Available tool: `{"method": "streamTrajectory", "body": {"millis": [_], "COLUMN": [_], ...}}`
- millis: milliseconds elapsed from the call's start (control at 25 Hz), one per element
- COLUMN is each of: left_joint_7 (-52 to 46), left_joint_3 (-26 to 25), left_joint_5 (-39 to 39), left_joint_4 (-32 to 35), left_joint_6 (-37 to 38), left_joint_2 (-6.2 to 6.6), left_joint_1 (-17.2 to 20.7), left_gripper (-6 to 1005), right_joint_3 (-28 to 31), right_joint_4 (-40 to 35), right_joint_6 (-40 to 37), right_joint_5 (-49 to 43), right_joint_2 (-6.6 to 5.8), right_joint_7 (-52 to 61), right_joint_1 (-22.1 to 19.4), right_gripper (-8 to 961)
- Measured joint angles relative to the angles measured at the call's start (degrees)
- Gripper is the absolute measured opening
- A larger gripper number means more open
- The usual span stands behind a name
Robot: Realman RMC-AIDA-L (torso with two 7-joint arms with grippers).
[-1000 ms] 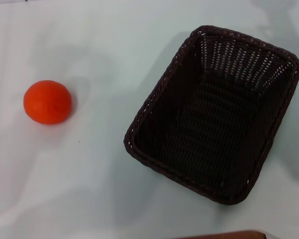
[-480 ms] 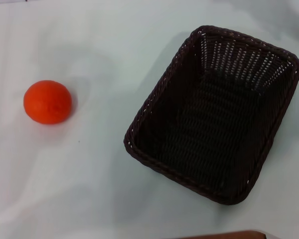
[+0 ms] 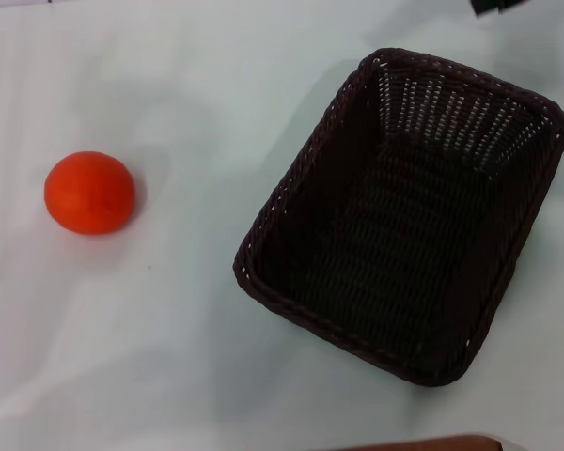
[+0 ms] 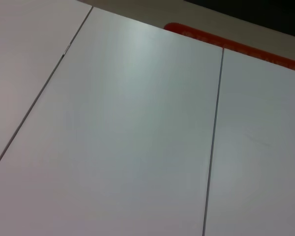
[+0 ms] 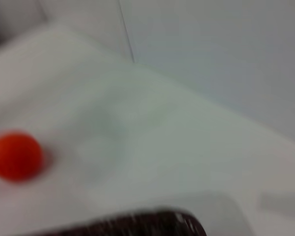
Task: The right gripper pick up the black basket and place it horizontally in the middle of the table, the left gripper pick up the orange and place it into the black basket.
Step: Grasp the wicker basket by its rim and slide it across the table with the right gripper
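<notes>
The black basket [image 3: 401,218] sits askew on the table's [image 3: 169,357] right side, and the orange [image 3: 89,192] rests well apart to its left. Only a sliver of the right gripper [image 3: 496,5] shows at the far edge, so I cannot tell its finger state; the left gripper is out of view.

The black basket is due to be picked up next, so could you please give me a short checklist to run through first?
1. Black basket upright, opening up: ok.
2. Basket holds nothing: ok.
3. Basket horizontal in the middle of the table: not ok, it lies askew toward the right.
4. Orange apart from the basket: ok.
5. Right gripper over the basket: not ok, only a dark bit shows at the far edge.
6. Jaws open: cannot tell.
</notes>
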Motion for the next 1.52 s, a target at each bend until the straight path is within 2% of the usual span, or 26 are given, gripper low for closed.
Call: {"method": "streamTrajectory", "body": {"millis": [160, 320, 560, 960, 1160, 1520], "left_joint_7": [-0.01, -0.02, -0.02, -0.02, -0.02, -0.02], "left_joint_3": [0.09, -0.12, -0.26, 0.01, 0.01, 0.1], "left_joint_5": [0.0, 0.0, 0.0, 0.0, 0.0, 0.0], "left_joint_4": [0.06, 0.4, 0.72, 0.7, 0.7, 0.7], "left_joint_6": [-0.21, -0.6, -0.74, -0.71, -0.56, -0.31], "left_joint_2": [-0.07, -0.09, -0.09, -0.02, 0.04, 0.09], "left_joint_1": [0.35, 0.62, 0.65, 0.17, -0.04, -0.3], "left_gripper": [808, 809, 809, 807, 807, 808], "right_joint_3": [-2.95, -7.33, -9.48, -12.69, -13.08, -12.37], "right_joint_4": [0.16, 0.52, 2.42, 16.78, 18.6, 16.96], "right_joint_6": [-0.14, -1.69, -5.22, -15.28, -17.4, -16.65], "right_joint_5": [-9.8, -12.36, -14.96, -16.76, -16.8, -16.21], "right_joint_2": [1.37, 2.55, 3.37, 4.05, 4.57, 4.88], "right_joint_7": [0.96, 1.32, 1.44, 0.02, -0.63, -0.69], "right_joint_1": [3.33, 3.64, 3.25, 4.04, 3.72, 2.89], "right_gripper": [839, 832, 822, 804, 795, 607]}}
